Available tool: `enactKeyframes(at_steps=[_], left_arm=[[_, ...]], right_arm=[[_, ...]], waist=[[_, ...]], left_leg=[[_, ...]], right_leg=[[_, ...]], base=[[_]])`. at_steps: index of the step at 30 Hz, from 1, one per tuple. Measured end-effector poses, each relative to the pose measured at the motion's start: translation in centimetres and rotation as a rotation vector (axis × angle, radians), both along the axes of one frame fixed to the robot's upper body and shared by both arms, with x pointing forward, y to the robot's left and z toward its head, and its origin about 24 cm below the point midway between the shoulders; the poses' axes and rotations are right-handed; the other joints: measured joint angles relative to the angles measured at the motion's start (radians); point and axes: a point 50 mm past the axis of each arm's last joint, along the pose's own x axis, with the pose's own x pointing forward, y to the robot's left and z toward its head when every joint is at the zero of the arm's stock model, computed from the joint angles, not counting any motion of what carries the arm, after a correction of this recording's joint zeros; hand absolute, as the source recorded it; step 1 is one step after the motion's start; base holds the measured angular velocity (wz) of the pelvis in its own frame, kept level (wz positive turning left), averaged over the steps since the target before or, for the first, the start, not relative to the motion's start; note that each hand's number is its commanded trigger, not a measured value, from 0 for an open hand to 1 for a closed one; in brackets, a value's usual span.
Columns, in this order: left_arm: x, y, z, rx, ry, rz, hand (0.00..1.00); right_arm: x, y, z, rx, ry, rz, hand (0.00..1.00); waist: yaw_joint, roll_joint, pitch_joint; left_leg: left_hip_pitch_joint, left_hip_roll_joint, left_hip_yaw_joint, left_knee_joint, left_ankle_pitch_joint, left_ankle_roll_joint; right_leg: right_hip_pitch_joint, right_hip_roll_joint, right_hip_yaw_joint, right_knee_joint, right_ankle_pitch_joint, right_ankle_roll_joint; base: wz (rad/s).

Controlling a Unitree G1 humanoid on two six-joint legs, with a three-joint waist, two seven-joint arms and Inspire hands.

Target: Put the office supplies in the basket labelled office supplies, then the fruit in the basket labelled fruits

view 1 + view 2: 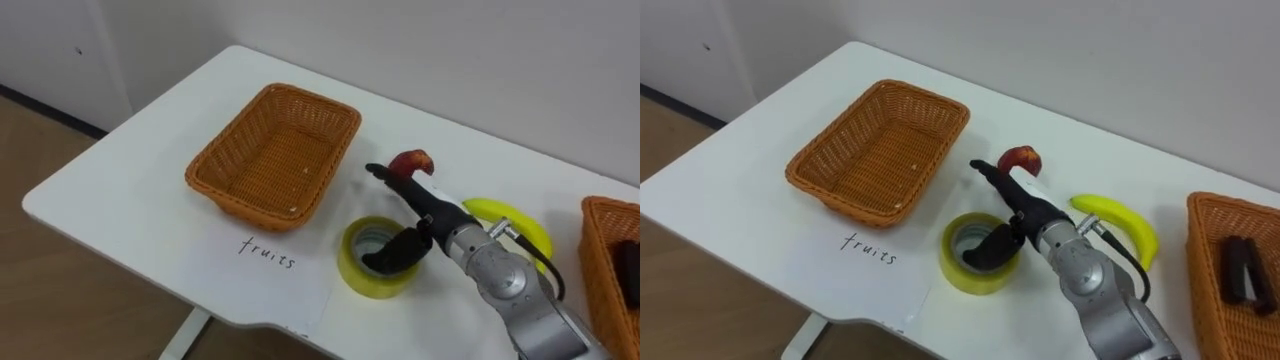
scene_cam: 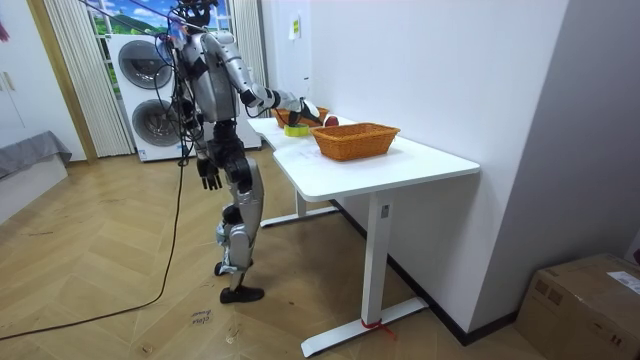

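The apple is sitting on the surface just beyond the right hand, beside its fingers. That hand is stretching over the tape roll, fingers straight, holding nothing. The fruit basket is lying to its left. The left hand is hanging relaxed at the robot's side.

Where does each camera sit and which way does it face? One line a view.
Left eye view: on the robot's head, looking down at the table, fruits basket, tape roll, apple and banana; the right robot hand and forearm show.
Right eye view: same head, slightly aside, same downward look, same arm.
Room view: stands on the floor beyond the table's end, facing along it; whole robot, left robot hand hanging.
Shared: table and reaching arm.
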Motion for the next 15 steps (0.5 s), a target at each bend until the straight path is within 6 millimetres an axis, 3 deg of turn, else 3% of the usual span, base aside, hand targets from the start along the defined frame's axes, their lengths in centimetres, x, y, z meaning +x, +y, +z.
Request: enactKeyframes(at_steps=[4, 8, 15], left_arm=[[0.6, 0.2, 0.0, 0.006, -0.011, -0.003, 0.0], [0.7, 0.3, 0.1, 0.014, -0.005, -0.024, 0.0], [0.6, 0.4, 0.1, 0.007, 0.024, -0.013, 0.0]], right_arm=[[-0.2, 0.1, -0.3, 0.013, 0.045, 0.025, 0.0], [-0.6, -0.1, -1.3, -0.011, 0.122, 0.061, 0.0], [-0.6, -0.5, -1.4, -0.077, 0.186, 0.108, 0.0]], waist=[[0.003, 0.0, -0.0004], [0.006, -0.004, -0.0107], [0.005, -0.012, -0.0155]], left_leg=[[-0.001, 0.0, -0.003, 0.0, 0.0, 0.0], [-0.002, -0.001, -0.008, 0.0, 0.0, 0.0], [0.003, -0.001, -0.01, 0.005, 0.001, 0.001]], right_leg=[[0.001, 0.001, -0.004, -0.001, 0.0, 0.0], [0.003, 0.0, -0.011, 0.0, 0.0, 0.0], [0.017, -0.003, -0.027, 0.0, 0.0, 0.001]], base=[[0.02], [0.04], [0.07]])
